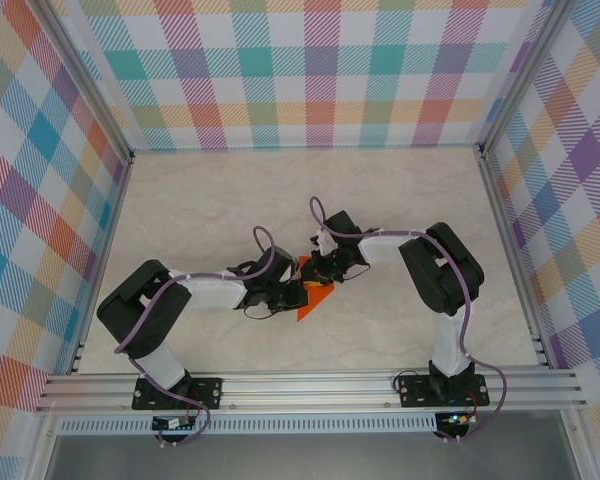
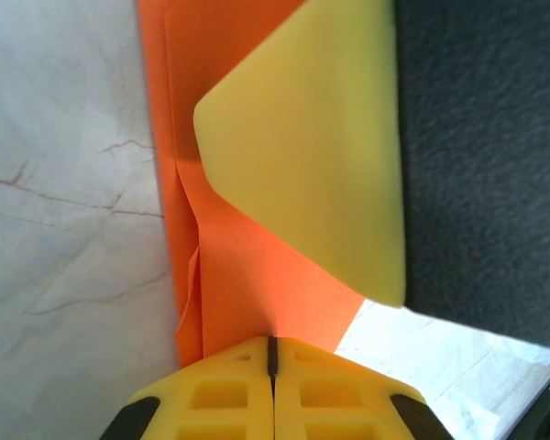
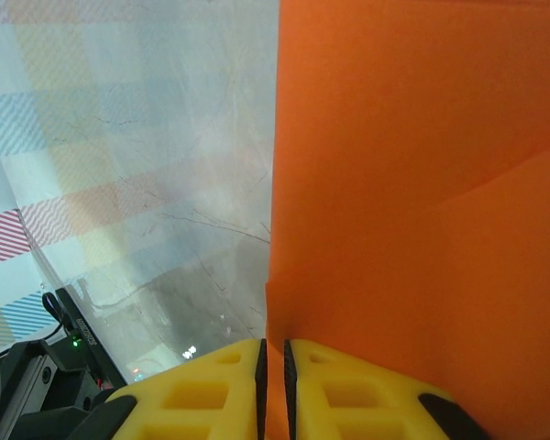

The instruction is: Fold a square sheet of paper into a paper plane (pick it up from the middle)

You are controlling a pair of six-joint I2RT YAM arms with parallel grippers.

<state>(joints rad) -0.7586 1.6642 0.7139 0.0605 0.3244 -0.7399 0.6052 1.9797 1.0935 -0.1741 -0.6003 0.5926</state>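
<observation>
Top external: you look steeply down from above and behind the arm bases, far off, taking in the whole table (image 1: 410, 200). Wrist views: you look out along the left gripper (image 2: 271, 353) and the right gripper (image 3: 273, 357), very near. Shared by all three: the orange sheet (image 1: 314, 298).

From above, we see a table (image 1: 230, 190) with walls (image 1: 320, 70) on its left, far and right sides. The left arm (image 1: 180, 300) stands at the near edge on the left and the right arm (image 1: 435, 265) on the right. Both reach inward and meet near the middle of the table. The paper (image 1: 313, 298) sits between them there, with the left gripper (image 1: 290, 295) at its left side and the right gripper (image 1: 327, 275) at its far right side. In each wrist view we find the paper's edge between the fingertips, with the sheet running ahead from them and the table lying to its left.
</observation>
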